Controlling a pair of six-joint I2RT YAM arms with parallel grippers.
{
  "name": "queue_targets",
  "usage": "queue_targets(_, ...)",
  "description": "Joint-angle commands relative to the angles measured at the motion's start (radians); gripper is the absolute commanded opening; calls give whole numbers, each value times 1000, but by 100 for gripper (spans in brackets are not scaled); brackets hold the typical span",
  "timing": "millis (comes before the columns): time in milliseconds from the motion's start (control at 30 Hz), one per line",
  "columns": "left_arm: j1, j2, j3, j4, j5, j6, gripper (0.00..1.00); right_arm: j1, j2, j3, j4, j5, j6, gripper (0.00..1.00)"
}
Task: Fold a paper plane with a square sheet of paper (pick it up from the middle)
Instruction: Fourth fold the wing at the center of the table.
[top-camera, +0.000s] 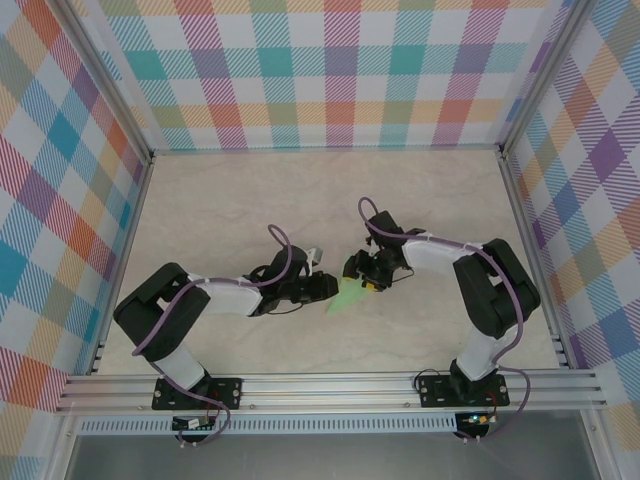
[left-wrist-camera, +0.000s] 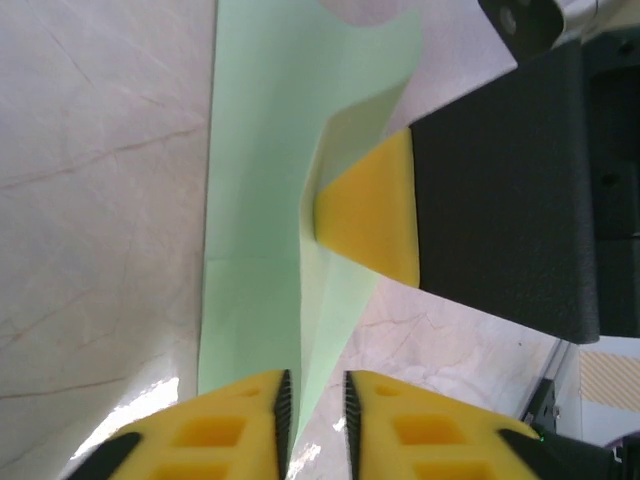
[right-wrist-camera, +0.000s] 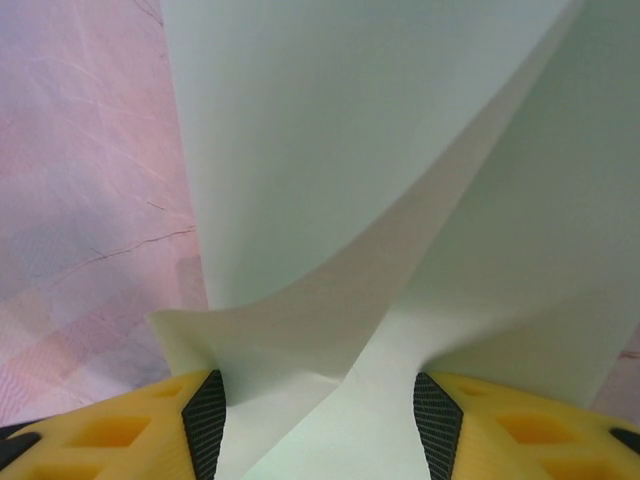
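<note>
The square sheet of paper (top-camera: 347, 295) is pale mint green and folded into a slim, pointed paper plane shape. It lies on the table between my two grippers. In the left wrist view the paper (left-wrist-camera: 260, 180) narrows toward my left gripper (left-wrist-camera: 315, 420). Its tip reaches between jaws that stand a narrow gap apart, close to the left pad. A yellow finger (left-wrist-camera: 370, 215) of the right gripper presses against a raised fold. My right gripper (right-wrist-camera: 320, 420) stands open and wide over the paper (right-wrist-camera: 330, 130), where one flap curls upward. From above, the left gripper (top-camera: 328, 288) and right gripper (top-camera: 362, 280) meet at the paper.
The pale marble tabletop (top-camera: 250, 200) is fenced by plaid walls (top-camera: 60, 180) at the back and both sides. Aluminium rails (top-camera: 330, 385) run along the near edge, where both arm bases are bolted.
</note>
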Motion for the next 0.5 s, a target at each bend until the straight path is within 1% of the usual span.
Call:
queue_targets(0, 11, 32, 36, 17, 75, -10, 17, 9, 64, 10, -79, 80, -45, 58)
queue_targets(133, 12, 25, 34, 19, 54, -8, 11, 16, 93, 42, -123, 106, -48, 59)
queue_targets(233, 13, 14, 38, 7, 44, 2, 11, 20, 115, 62, -150, 123, -42, 59)
queue_targets(467, 13, 71, 66, -2, 87, 1, 10, 20, 153, 81, -179, 140, -12, 60)
